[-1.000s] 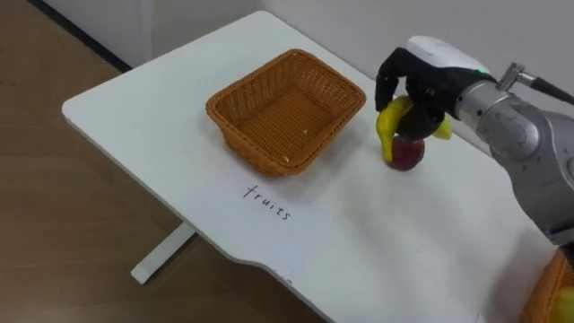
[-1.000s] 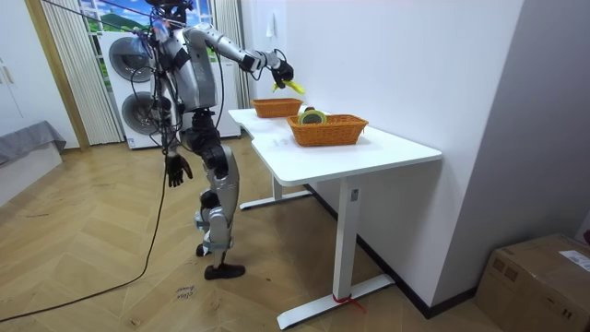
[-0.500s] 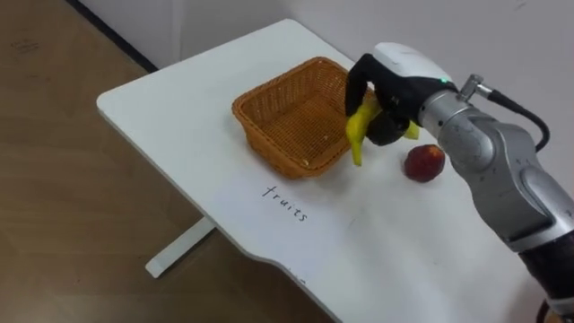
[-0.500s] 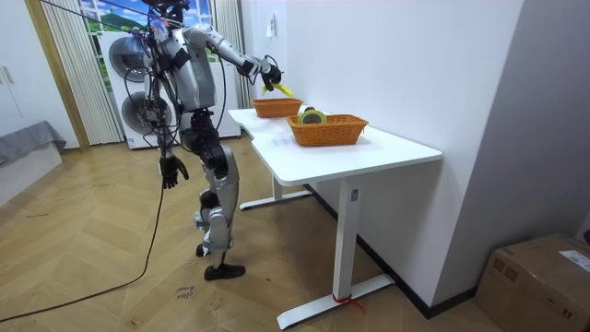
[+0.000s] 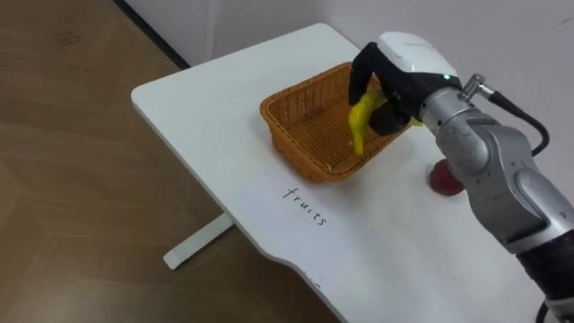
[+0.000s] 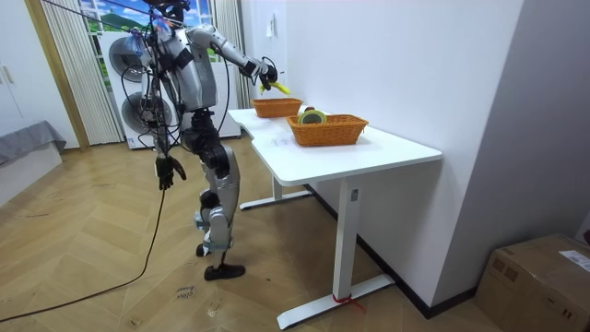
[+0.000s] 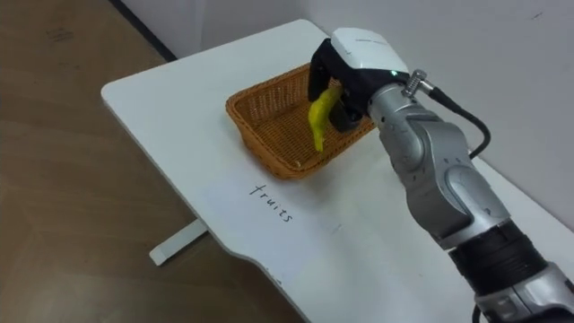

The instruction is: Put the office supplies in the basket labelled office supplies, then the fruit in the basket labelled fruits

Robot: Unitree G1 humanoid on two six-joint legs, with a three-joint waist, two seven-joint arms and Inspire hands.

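My right hand [image 5: 399,72] is shut on a yellow banana [image 5: 360,127] and holds it over the right side of an empty wicker basket [image 5: 309,135]. The banana hangs tip down inside the basket's rim. In the right eye view the banana [image 7: 319,121] and the hand [image 7: 354,54] sit over the same basket [image 7: 265,135]. A red apple [image 5: 442,179] lies on the white table [image 5: 215,117] to the right of the basket, partly hidden behind my forearm. In the room view my left hand [image 6: 165,171] hangs at my side, relaxed and holding nothing.
A handwritten label [image 5: 305,205] is on the table in front of the basket. In the room view a second wicker basket [image 6: 328,128] with items in it stands nearer the table's other end. The table's left edge drops to wooden floor [image 5: 81,179].
My right hand has carried the banana leftward, from above the apple to over the basket. The apple stayed on the table. The eye view has shifted too.
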